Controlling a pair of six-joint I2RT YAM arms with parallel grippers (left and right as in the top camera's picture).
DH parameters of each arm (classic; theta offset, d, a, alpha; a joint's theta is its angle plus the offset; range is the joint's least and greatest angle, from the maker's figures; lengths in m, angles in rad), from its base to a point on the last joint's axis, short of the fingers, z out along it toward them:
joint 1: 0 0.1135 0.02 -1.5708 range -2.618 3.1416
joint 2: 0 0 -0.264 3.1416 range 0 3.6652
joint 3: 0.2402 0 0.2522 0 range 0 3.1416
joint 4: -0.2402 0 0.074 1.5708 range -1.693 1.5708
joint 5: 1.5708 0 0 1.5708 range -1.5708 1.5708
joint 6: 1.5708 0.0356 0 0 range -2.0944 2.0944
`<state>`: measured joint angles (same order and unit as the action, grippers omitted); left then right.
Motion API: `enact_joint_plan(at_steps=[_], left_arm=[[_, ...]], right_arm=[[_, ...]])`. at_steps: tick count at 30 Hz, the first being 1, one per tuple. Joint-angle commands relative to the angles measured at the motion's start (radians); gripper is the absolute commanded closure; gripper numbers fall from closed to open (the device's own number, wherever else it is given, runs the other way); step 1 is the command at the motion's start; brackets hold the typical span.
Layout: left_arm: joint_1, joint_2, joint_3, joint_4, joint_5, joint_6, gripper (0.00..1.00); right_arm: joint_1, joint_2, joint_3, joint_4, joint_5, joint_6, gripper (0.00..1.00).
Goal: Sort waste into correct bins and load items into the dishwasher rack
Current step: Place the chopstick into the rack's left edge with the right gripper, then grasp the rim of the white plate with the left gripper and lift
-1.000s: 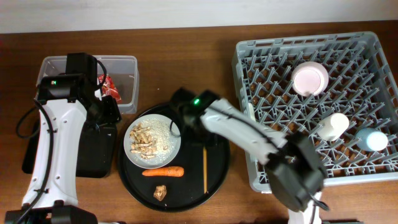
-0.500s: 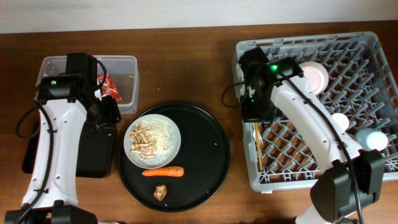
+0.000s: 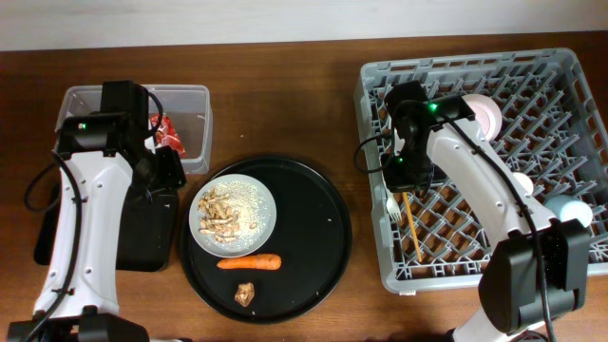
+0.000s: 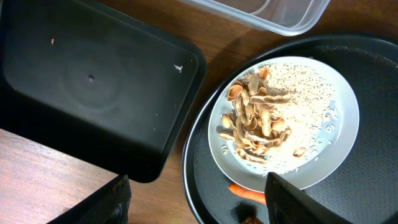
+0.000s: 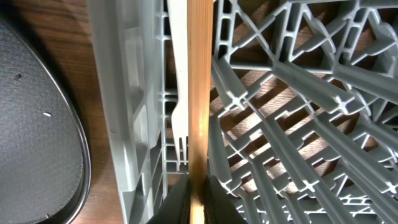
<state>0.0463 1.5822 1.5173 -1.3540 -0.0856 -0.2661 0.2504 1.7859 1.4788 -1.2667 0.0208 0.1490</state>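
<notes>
My right gripper (image 3: pixel 407 180) is shut on the thin wooden chopstick (image 3: pixel 412 228) (image 5: pixel 199 87) over the left part of the grey dishwasher rack (image 3: pixel 570 71). The white fork (image 3: pixel 391 206) (image 5: pixel 178 93) lies in the rack beside it. A white bowl (image 3: pixel 475 119), a white cup (image 3: pixel 513 190) and a light-blue cup (image 3: pixel 568 214) stand in the rack. The white plate (image 3: pixel 256 204) with peanut scraps (image 3: pixel 220 217) (image 4: pixel 258 118) lies on the round black tray (image 3: pixel 323 237), with the carrot (image 3: pixel 250 262) and brown chunk (image 3: pixel 245 294). The red wrapper (image 3: pixel 167 133) is in the clear tub (image 3: pixel 195 114). My left gripper (image 4: pixel 199 214) is open above the flat black tray (image 4: pixel 87 81).
The brown wooden table (image 3: pixel 285 76) carries everything. The clear tub's corner also shows in the left wrist view (image 4: pixel 280 15). The round black tray's rim shows in the right wrist view (image 5: pixel 37 124) left of the rack wall.
My right gripper carried the chopstick from the round tray over into the rack, then shifted slightly right and down. The left arm has not moved.
</notes>
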Motion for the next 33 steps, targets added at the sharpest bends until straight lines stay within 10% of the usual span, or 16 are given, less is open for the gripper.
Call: enact_joint_plan(at_steps=[1, 12, 20, 33], left_arm=[[0.002, 0.003, 0.003, -0.002, 0.004, 0.001, 0.31], [-0.031, 0.003, 0.003, 0.008, 0.122, 0.001, 0.30], [-0.309, 0.039, 0.002, 0.073, 0.124, -0.046, 0.30], [-0.566, 0.313, 0.002, 0.122, 0.072, -0.157, 0.31]], right_arm=[[0.006, 0.001, -0.003, 0.003, -0.019, -0.014, 0.70], [-0.031, -0.095, 0.080, -0.043, -0.016, 0.069, 0.52], [-0.303, -0.303, 0.119, -0.188, -0.035, -0.003, 0.37], [-0.375, -0.313, 0.114, -0.204, -0.089, -0.007, 0.36]])
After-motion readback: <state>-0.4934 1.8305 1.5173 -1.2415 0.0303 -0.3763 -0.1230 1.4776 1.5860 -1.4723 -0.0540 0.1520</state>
